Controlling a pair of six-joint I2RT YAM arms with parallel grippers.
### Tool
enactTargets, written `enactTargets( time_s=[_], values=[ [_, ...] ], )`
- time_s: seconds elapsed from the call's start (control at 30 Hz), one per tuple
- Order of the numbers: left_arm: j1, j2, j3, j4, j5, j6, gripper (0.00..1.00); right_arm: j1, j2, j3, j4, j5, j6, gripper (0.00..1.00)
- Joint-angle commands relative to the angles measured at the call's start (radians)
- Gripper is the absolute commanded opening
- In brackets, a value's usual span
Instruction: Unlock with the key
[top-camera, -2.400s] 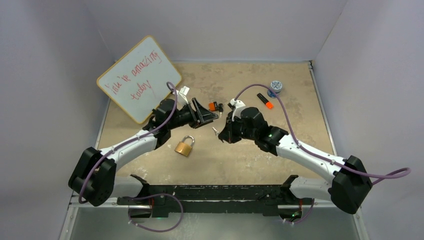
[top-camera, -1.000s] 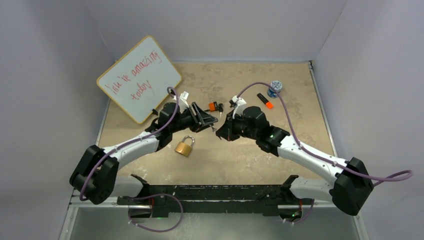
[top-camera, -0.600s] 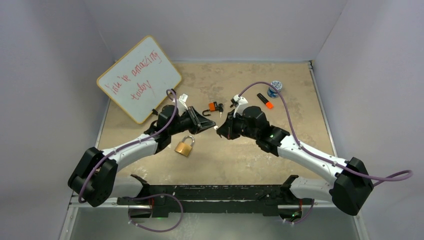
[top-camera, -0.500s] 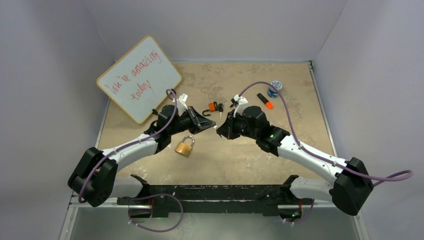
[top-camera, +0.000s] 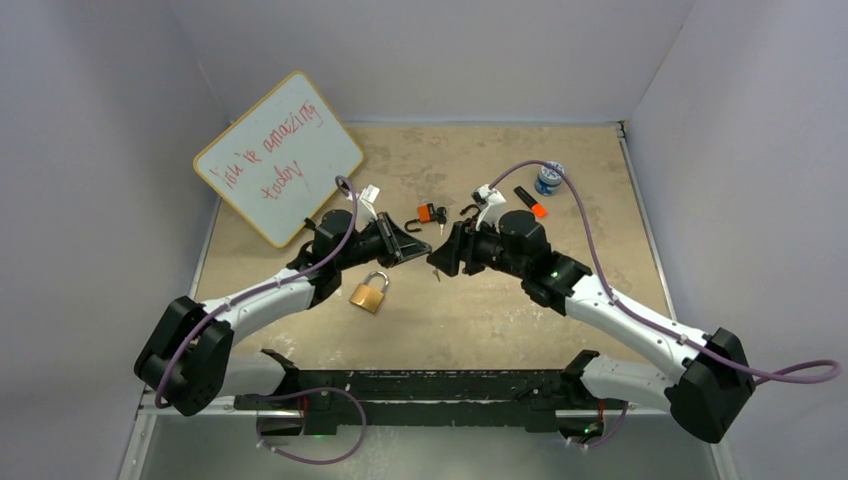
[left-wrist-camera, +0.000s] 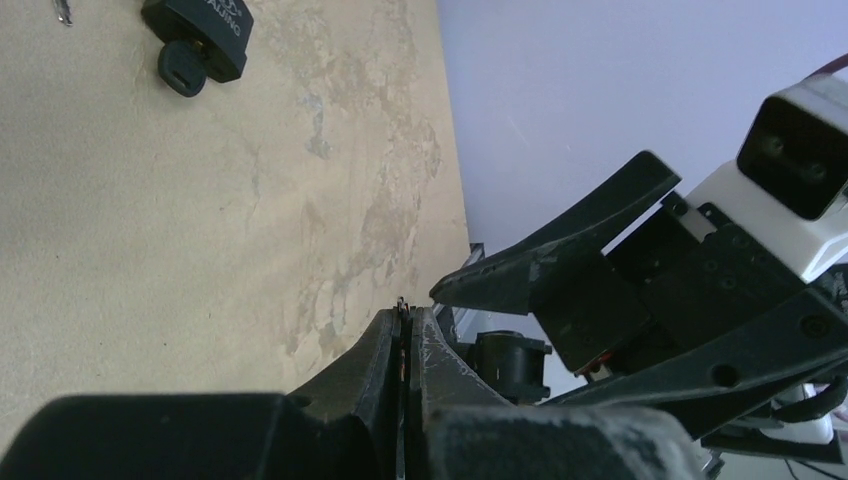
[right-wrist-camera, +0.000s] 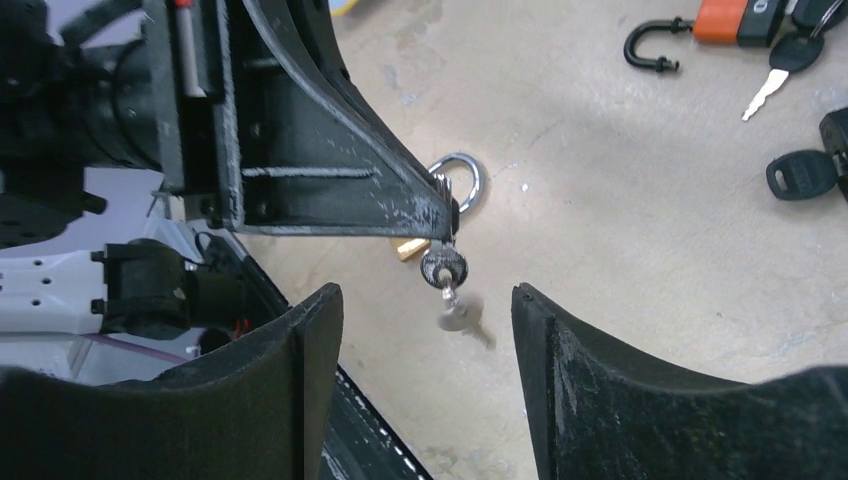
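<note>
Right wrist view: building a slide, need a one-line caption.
Shut left gripper dangles keys in front of the open right gripper; brass padlock lies beyond.

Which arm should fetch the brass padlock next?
Left, probably, once it has passed on the keys. The right fingers stand open and empty, while the left fingers are shut on the keys, which dangle. The padlock lies free on the table.

A whiteboard (top-camera: 278, 155) with red handwriting sits at the desk's (top-camera: 590, 150) far left corner; an orange-and-black marker (top-camera: 531, 202) lies near a small blue-and-white round thing (top-camera: 550, 178) far right; a small orange padlock (top-camera: 428, 212), shackle open, lies mid-desk.
</note>
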Motion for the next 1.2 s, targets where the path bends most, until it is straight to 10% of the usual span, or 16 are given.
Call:
enactTargets(
  time_s=[0.0,0.43,0.67,1.03,1.17],
  values=[
    [-0.003,-0.034,0.025,0.055,0.079,0.096,0.0,-0.017,-0.026,0.039,0.038,-0.04,0.001,0.63],
    [-0.001,-0.047,0.164,-0.086,0.163,0.198,0.0,-0.025,0.004,0.033,0.075,-0.226,-0.2,0.62],
    [-0.003,-0.037,0.185,-0.077,0.166,0.18,0.0,-0.023,0.073,0.085,0.055,-0.265,-0.194,0.26],
    [-0.002,-0.054,0.176,-0.075,0.12,0.149,0.0,-0.024,0.026,0.042,0.129,-0.205,-0.099,0.0],
    [-0.001,-0.069,0.17,-0.106,0.061,0.135,0.24,-0.026,0.013,0.012,0.181,-0.2,-0.011,0.0]
  ],
)
